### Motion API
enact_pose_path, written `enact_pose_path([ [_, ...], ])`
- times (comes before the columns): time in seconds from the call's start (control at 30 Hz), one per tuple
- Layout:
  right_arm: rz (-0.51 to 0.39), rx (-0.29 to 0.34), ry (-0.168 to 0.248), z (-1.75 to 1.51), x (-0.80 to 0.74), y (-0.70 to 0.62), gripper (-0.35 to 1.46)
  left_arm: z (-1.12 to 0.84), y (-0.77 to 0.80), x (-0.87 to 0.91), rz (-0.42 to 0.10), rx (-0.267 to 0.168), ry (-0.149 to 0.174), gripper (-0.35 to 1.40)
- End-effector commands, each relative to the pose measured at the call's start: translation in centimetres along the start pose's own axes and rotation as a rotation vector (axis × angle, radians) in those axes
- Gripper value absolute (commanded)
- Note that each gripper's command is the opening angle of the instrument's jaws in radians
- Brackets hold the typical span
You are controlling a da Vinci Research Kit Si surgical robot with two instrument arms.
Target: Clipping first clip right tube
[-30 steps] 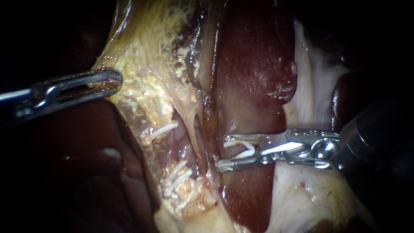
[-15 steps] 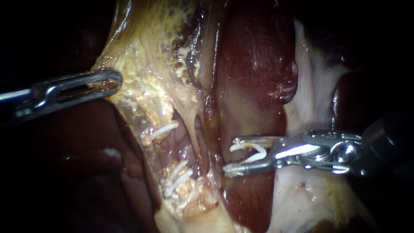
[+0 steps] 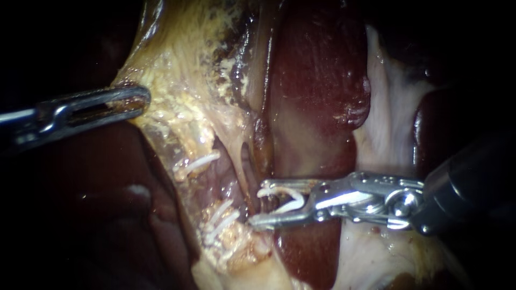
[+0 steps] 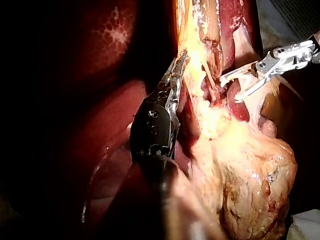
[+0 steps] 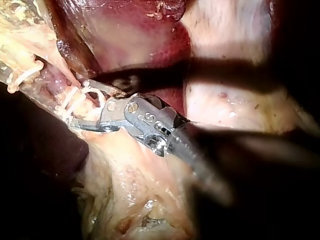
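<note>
Steel right instrument's pincer [image 3: 258,205], wide around its white curved clip [image 3: 287,197], had pushed forward since half a second before; the thin pale right tube [image 3: 245,164] lay at its tips, nearly bracketed. The left instrument's pincer [image 3: 131,101] gripped yellow fatty tissue [image 3: 177,80].

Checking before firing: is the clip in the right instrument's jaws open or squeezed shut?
Open. The white clip forms a V between the parted jaws of the right instrument, its legs well apart.
</note>
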Motion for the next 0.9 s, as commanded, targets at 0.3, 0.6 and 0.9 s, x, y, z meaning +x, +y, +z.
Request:
enact_pose_path([
  [0.3, -0.008, -0.016, -0.029, 0.12, -0.21, 0.27, 0.57, -0.01, -0.02, 0.00, -0.001, 0.000, -0.003, -0.35],
  [0.6, 0.003, -0.007, -0.036, 0.31, -0.29, 0.32, 0.58, -0.03, -0.06, 0.00, 0.004, -0.002, -0.004, -0.35],
  [0.9, 0.002, 0.032, -0.052, 0.47, -0.34, 0.31, 0.56, -0.03, -0.06, 0.00, 0.004, -0.002, -0.004, -0.35],
])
